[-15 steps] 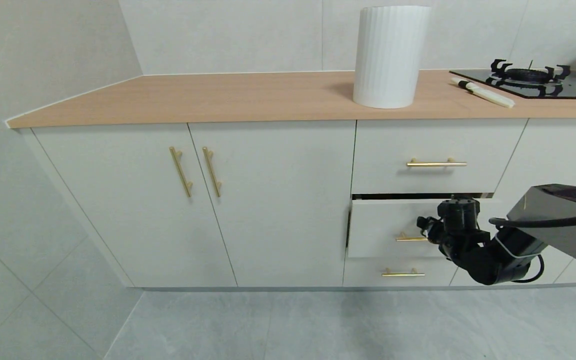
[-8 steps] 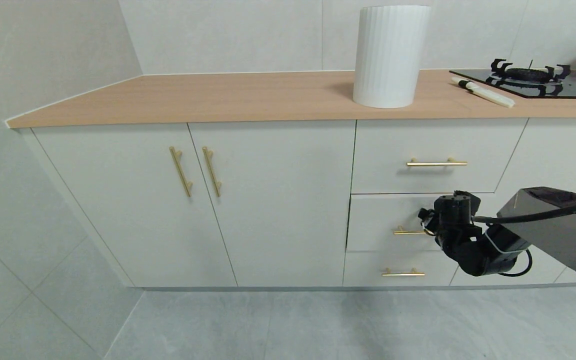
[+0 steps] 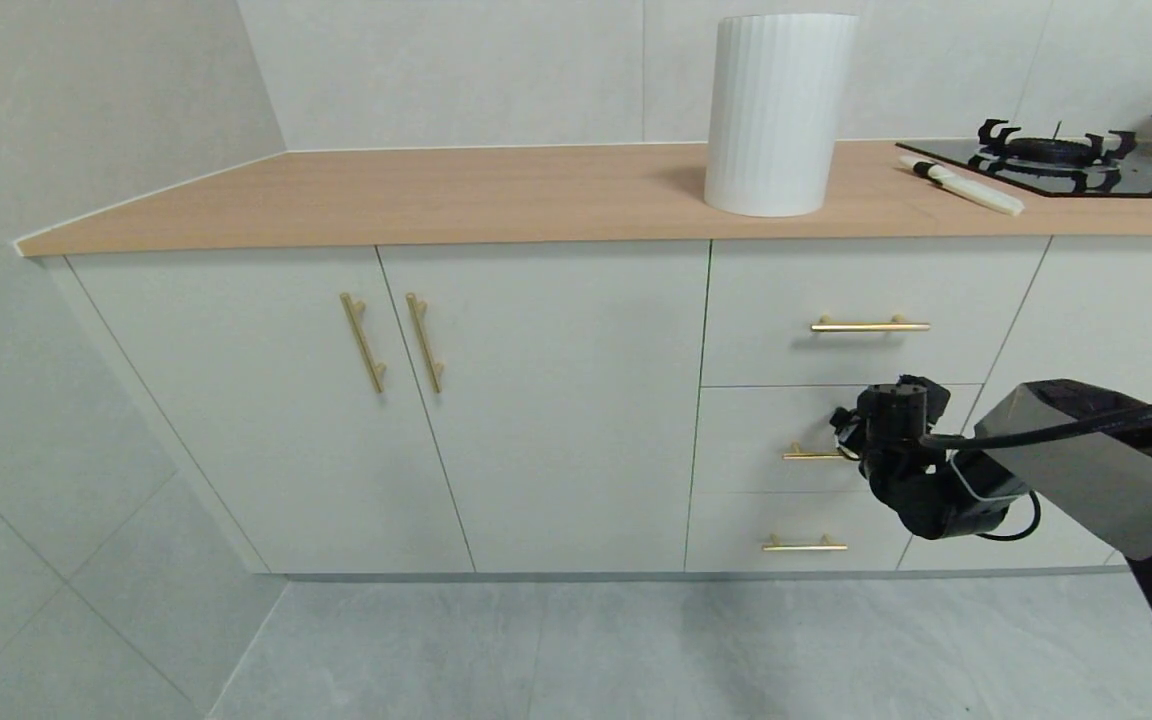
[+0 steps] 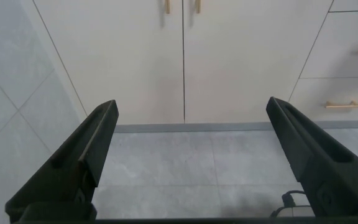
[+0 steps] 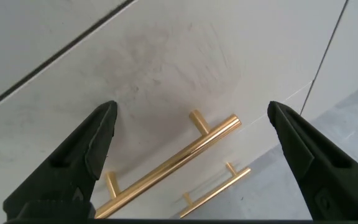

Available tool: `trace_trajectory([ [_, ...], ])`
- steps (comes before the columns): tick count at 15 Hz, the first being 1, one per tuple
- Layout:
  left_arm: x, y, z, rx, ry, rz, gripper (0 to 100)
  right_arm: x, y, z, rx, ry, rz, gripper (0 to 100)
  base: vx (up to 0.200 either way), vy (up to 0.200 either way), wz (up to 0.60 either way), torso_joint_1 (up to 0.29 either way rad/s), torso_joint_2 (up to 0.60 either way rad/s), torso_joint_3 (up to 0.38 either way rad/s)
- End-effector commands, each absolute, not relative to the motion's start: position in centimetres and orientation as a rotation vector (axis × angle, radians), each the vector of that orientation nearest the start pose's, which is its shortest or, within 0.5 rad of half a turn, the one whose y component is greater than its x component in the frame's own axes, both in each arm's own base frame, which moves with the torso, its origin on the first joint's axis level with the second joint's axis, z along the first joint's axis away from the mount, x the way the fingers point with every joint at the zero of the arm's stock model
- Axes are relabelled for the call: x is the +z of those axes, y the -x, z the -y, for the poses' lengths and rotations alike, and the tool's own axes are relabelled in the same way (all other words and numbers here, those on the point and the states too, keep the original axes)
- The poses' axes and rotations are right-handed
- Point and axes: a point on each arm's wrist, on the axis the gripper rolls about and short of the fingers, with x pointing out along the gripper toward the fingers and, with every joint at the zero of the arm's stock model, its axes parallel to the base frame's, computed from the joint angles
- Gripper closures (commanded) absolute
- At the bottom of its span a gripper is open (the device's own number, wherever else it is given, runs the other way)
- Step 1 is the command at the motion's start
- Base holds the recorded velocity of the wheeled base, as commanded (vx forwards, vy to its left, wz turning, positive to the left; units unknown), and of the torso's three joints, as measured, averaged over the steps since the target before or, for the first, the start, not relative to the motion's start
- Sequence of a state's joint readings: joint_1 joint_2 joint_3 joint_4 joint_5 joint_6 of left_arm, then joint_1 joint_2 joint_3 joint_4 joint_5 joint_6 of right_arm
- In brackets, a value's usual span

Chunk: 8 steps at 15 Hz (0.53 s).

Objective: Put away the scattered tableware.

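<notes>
From the head view I am watching the right gripper (image 3: 851, 441) hanging in front of the middle drawer (image 3: 751, 440), at the right end of its brass handle (image 3: 809, 456), with the forearm slanting down and in from the right. The drawer front is sitting flush with the 2 drawers above and below it. The right wrist view is giving me the close look: the right gripper (image 5: 191, 112) is holding its fingers (image 5: 98, 140) spread wide and gripping nothing, the handle (image 5: 179, 158) is lying across the gap beyond them, and the bottom handle (image 5: 216, 183) is showing farther off. I cannot tell whether the tips are touching the drawer front. The head view is also showing me the table (image 3: 436, 195), where the cream utensil (image 3: 961, 185) is lying between the white ribbed container (image 3: 779, 110) and the hob (image 3: 1066, 160), just beside the hob's edge. The left wrist view is covering lower ground: the left gripper (image 4: 191, 106) is pointing at the floor (image 4: 185, 168) below the cupboard doors (image 4: 129, 62), fingers (image 4: 92, 143) released and empty.
</notes>
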<state>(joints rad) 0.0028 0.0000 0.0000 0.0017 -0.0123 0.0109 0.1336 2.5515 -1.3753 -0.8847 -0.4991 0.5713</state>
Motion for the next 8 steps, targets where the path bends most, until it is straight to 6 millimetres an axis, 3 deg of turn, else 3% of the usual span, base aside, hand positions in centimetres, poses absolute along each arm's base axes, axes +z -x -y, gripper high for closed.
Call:
trace_trajectory([
  [1, 7.5, 2.3, 0.0, -0.009, -0.011, -0.001, 0, 0.8, -47.5, -5.3, -0.435, -0.467, -0.167, 0, 0.0, 0.0, 0.0, 0.0, 0.0, 0.0],
  [4, 7.5, 2.3, 0.0, -0.009, -0.011, -0.001, 0, 3.5, -44.4, -4.9, -0.442, -0.459, -0.188, 0, 0.0, 0.0, 0.0, 0.0, 0.0, 0.0],
  [5, 7.5, 2.3, 0.0, -0.009, -0.011, -0.001, 0, 5.5, -42.1, -4.7, -0.424, -0.46, -0.2, 0, 0.0, 0.0, 0.0, 0.0, 0.0, 0.0],
  [6, 7.5, 2.3, 0.0, -0.009, -0.011, -0.001, 0, 9.3, -38.1, -4.3, -0.343, -0.464, -0.206, 0, 0.0, 0.0, 0.0, 0.0, 0.0, 0.0],
  [8, 7.5, 2.3, 0.0, -0.009, -0.011, -0.001, 0, 13.7, -32.8, -3.7, -0.245, -0.427, -0.177, 0, 0.0, 0.0, 0.0, 0.0, 0.0, 0.0],
])
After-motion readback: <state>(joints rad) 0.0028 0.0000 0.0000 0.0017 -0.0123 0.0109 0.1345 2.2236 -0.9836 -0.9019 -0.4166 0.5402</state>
